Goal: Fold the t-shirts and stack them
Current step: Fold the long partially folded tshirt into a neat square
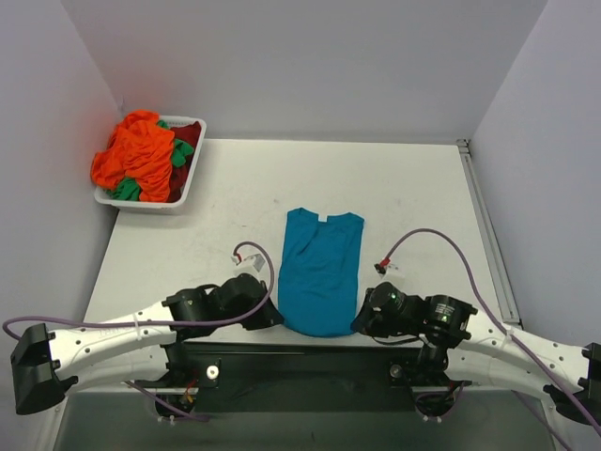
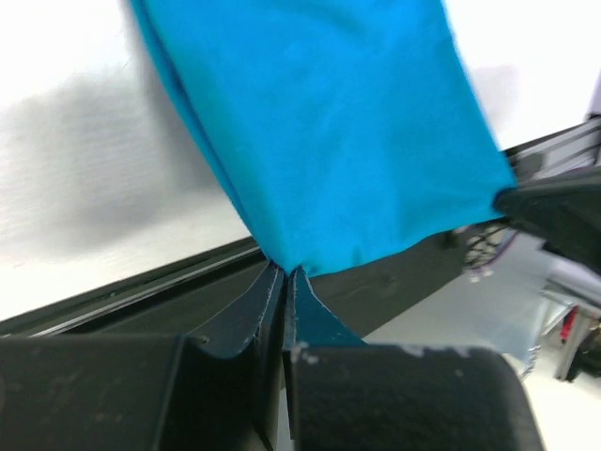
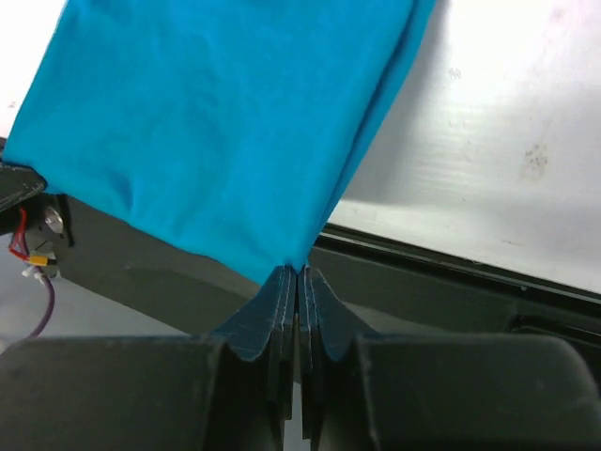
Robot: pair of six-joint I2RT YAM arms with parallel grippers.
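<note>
Spread out with its near end lifted, at the middle of the white table (image 1: 423, 197), close to its near edge: a teal-blue t-shirt (image 1: 322, 268), sleeves tucked in to make a narrow strip, neckline at the far end, rounded hem toward the arm bases. Smooth on top, with only a few soft creases.

Pinched at the near left hem corner by the left gripper (image 2: 286, 272), fingers pressed together on the cloth. Pinched likewise at the near right corner by the right gripper (image 3: 298, 272). From both wrists, seen as cloth fanning out from the closed fingertips above the black rail (image 3: 441, 272) at the table's edge.

Heaped in a white tray (image 1: 191, 185) at the far left corner, well apart: an orange shirt (image 1: 139, 155), with green cloth (image 1: 183, 148) and dark red cloth (image 1: 178, 176) beside and under it.

Looped just beside the teal shirt's left edge: a purple cable (image 1: 266, 258). Arched on the right side: a second purple cable (image 1: 441, 235).
</note>
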